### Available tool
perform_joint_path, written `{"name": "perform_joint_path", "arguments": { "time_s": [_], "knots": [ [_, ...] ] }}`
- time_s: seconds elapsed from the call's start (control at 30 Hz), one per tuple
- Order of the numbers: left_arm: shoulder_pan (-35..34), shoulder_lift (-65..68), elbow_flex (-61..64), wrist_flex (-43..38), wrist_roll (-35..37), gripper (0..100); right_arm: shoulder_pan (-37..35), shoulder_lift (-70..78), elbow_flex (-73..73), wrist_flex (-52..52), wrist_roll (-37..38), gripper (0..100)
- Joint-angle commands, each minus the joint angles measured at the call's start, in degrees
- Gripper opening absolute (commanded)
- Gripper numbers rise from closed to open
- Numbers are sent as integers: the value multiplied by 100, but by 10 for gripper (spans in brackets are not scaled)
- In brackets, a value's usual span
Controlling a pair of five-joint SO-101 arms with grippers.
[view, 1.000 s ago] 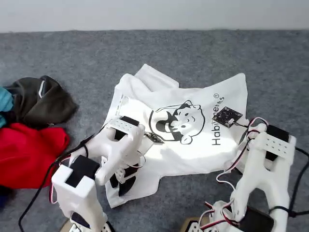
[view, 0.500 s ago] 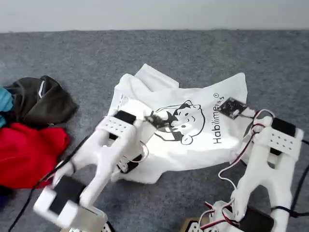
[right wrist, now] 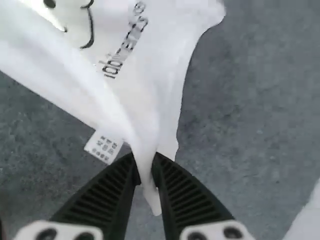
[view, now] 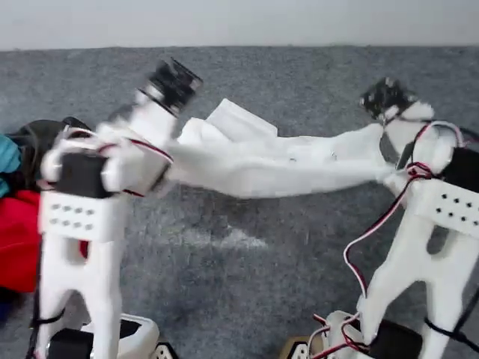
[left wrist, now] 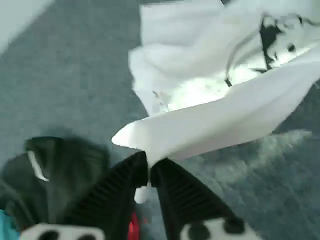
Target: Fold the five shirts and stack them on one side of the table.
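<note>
The white shirt [view: 262,161] with a black print hangs stretched between both arms above the grey table, folded over on itself, its far part still resting on the surface. My left gripper [left wrist: 148,172] is shut on the shirt's shoulder end [left wrist: 150,140], at the left of the high view [view: 161,161]. My right gripper [right wrist: 144,172] is shut on the hem edge [right wrist: 142,150] next to a small care label [right wrist: 103,146], at the right of the high view [view: 389,161]. The print [left wrist: 272,40] and lettering [right wrist: 125,47] show beyond the jaws.
At the table's left edge lies a pile of other shirts: a dark one [view: 37,146], a red one [view: 19,243] and a bit of teal [view: 6,161]. The dark shirt [left wrist: 60,170] lies below my left gripper. Grey carpet [view: 247,284] covers the table.
Both arms have lifted the shirt's near side off the table and carried it up and toward the far side, so the shirt now hangs doubled over between them.
</note>
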Motion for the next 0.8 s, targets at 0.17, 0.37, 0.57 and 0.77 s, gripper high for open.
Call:
{"name": "perform_joint_path", "arguments": {
  "time_s": [0.17, 0.37, 0.57, 0.77],
  "knots": [
    [-378, -220, -2870, -633, -589, 13, -725, -198, -3226, -66, -466, 9],
    [-378, -264, -3934, -1213, -897, 13, -743, -198, -4396, -620, -448, 9],
    [-343, -264, -4954, -1196, -1284, 13, -743, -198, -5292, -637, -431, 9],
    [-343, -264, -5780, -633, -1890, 13, -558, -198, -5925, 48, -167, 9]
  ]
}}
